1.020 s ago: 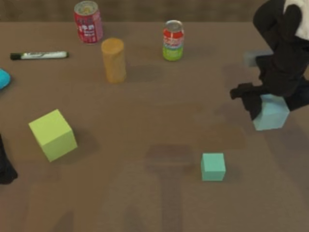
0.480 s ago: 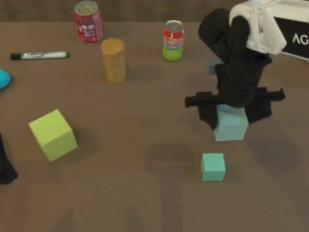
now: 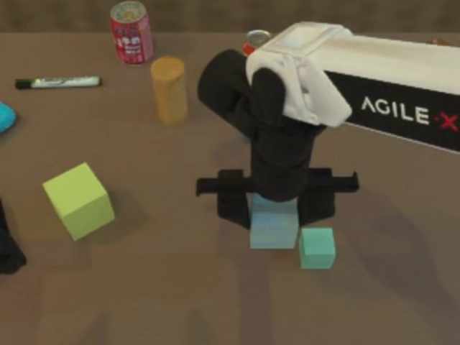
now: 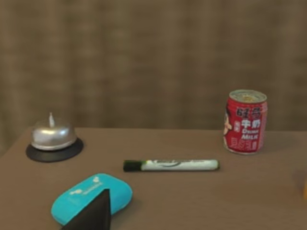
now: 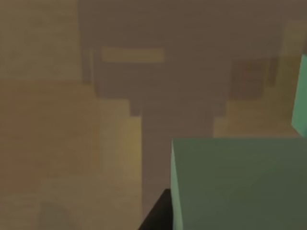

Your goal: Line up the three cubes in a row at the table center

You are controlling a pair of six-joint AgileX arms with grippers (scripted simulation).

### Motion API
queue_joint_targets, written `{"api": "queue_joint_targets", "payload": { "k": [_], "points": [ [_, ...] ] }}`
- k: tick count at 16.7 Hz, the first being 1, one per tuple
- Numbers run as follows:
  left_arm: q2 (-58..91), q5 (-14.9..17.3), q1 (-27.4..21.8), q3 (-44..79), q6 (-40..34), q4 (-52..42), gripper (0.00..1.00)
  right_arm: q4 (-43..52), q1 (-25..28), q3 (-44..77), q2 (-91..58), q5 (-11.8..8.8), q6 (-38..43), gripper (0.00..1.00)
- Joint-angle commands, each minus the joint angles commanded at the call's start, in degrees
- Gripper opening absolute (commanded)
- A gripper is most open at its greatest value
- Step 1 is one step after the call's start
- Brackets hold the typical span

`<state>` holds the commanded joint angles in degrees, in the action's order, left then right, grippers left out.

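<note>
From above, the right gripper (image 3: 274, 208) was near the middle of the table (image 3: 180, 287), clenched on the pale blue cube (image 3: 274, 226), with a dark finger on each side of it. The small teal cube (image 3: 317, 248) sat just beside the blue one, on its right. The big yellow-green cube (image 3: 78, 200) sat well apart, over on the left side.

The top view also showed an orange-yellow cylinder (image 3: 169, 89), a red can (image 3: 131, 31) and a marker pen (image 3: 59, 82) near the far edge. The white arm hid most of a second can (image 3: 256, 36).

Only the left wrist view showed a silver bell (image 4: 53, 136) on a dark base. It also showed most of the blue case (image 4: 91, 197), which was cut off at the left edge in the top view.

The right wrist view showed the held cube (image 5: 240, 184) in the lower right corner, looking greenish there, with a sliver of the teal cube (image 5: 301, 96) at the edge.

The left gripper (image 3: 8, 248) was parked at the left edge. It was mostly cut off, so it was not possible to tell if it was released or clenched.
</note>
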<state>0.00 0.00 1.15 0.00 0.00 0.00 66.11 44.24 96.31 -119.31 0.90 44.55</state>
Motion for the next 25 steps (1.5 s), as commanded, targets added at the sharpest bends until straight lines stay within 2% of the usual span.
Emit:
{"api": "queue_joint_targets", "payload": {
  "k": [6, 12, 17, 25],
  "points": [
    [0.0, 0.0, 0.0, 0.0, 0.0, 0.0, 1.00, -1.1, -0.1, -0.9, -0.4, -0.1, 0.0, 0.00],
    [0.0, 0.0, 0.0, 0.0, 0.0, 0.0, 1.00, -12.6, 0.1, -8.4, -3.8, 0.0, 0.2, 0.00],
    [0.0, 0.0, 0.0, 0.0, 0.0, 0.0, 1.00, -14.0, 0.2, -9.6, -4.4, 0.0, 0.3, 0.00],
    [0.0, 0.0, 0.0, 0.0, 0.0, 0.0, 1.00, -14.0, 0.2, -9.6, -4.4, 0.0, 0.3, 0.60]
  ]
}}
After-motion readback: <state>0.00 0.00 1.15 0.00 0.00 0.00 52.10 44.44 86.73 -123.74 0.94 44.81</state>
